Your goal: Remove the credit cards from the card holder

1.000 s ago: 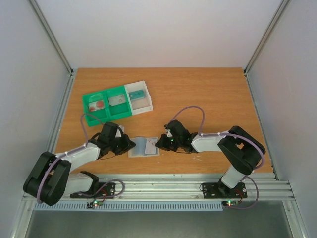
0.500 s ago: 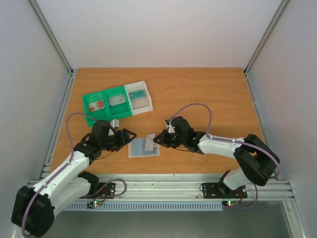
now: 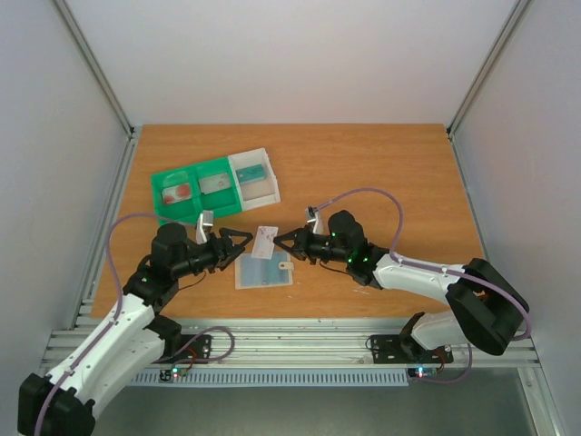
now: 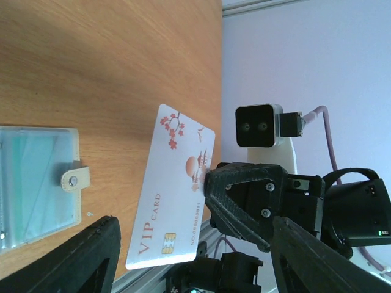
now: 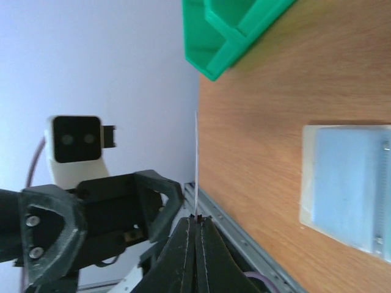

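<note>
Above the card holder [image 3: 263,272], white card [image 3: 264,242] now lifted, pinched by right gripper [image 3: 278,242], left gripper [image 3: 243,241] newly spread.

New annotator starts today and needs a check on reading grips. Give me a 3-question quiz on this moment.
1. True or false: the left pincer is clamped on the white VIP card.
2. Where is the card holder?
A) gripped by the left pincer
B) lying flat on the table
C) gripped by the right pincer
3. Fill in the blank: the right pincer is ___ on the edge of the white VIP card, holding it up off the table.

Key: 1 false (its jaws stand open beside the card); 2 B; 3 shut.
</note>
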